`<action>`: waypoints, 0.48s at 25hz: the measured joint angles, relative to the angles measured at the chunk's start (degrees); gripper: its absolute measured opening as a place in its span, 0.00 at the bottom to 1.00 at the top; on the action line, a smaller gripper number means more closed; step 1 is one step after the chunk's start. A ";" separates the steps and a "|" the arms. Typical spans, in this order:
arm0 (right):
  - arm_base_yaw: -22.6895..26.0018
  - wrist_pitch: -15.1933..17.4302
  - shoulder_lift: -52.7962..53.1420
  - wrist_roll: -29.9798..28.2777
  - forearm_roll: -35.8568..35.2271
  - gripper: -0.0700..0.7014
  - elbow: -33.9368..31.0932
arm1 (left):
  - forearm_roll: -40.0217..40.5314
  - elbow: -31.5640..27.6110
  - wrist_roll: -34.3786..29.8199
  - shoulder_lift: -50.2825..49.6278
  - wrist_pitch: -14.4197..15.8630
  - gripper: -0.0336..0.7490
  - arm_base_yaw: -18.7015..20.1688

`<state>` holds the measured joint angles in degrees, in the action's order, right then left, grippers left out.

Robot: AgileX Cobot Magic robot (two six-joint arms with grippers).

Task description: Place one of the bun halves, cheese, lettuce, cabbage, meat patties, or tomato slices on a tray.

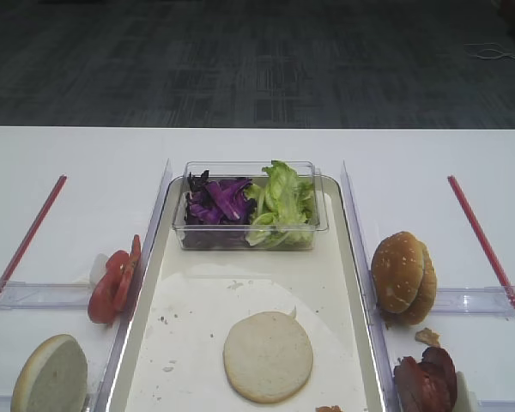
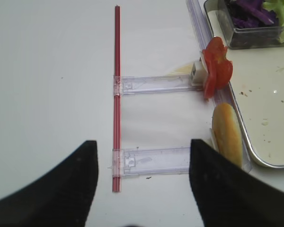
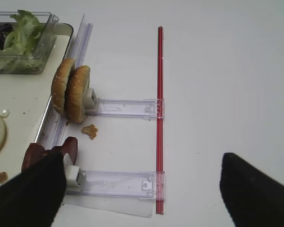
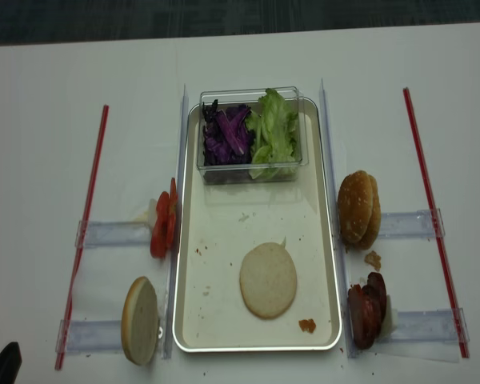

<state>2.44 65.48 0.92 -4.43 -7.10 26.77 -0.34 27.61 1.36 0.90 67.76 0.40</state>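
Pale bun half [image 4: 268, 280] flat on tray [image 4: 194, 320], near front rim, apart from clear box [image 4: 252, 170]. Left gripper [image 2: 142, 184] part open, right gripper [image 3: 142, 184] spread wide, both empty, over bare table outside tray edges.

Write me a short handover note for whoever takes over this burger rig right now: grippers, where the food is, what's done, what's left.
Left gripper: open, empty, over the table left of the tray.
Right gripper: open, empty, on the right side.
Done: one pale bun half lies flat on the tray.
In the clear box on the tray: cabbage, lettuce.
Off the tray: tomato slices, second bun half left; sesame buns, meat patties right.
Left: nothing if one item is enough.
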 joint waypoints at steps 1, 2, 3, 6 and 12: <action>0.00 0.00 0.00 0.00 0.00 0.98 0.00 | 0.00 0.00 0.00 0.00 0.00 0.55 0.00; 0.00 0.00 0.00 0.00 0.00 0.98 0.00 | 0.00 0.00 0.00 0.00 0.00 0.55 0.00; 0.00 0.00 0.00 0.00 0.00 0.98 0.00 | 0.00 0.00 0.07 0.00 0.00 0.55 0.00; 0.00 0.00 0.00 0.00 0.00 0.98 0.00 | 0.00 0.00 0.07 0.00 0.00 0.55 0.00; 0.00 0.00 0.00 0.00 0.00 0.98 0.00 | 0.00 0.00 0.14 0.00 0.00 0.55 0.00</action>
<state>2.44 65.48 0.92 -4.43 -7.10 26.77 -0.34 27.61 1.50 0.90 67.76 0.40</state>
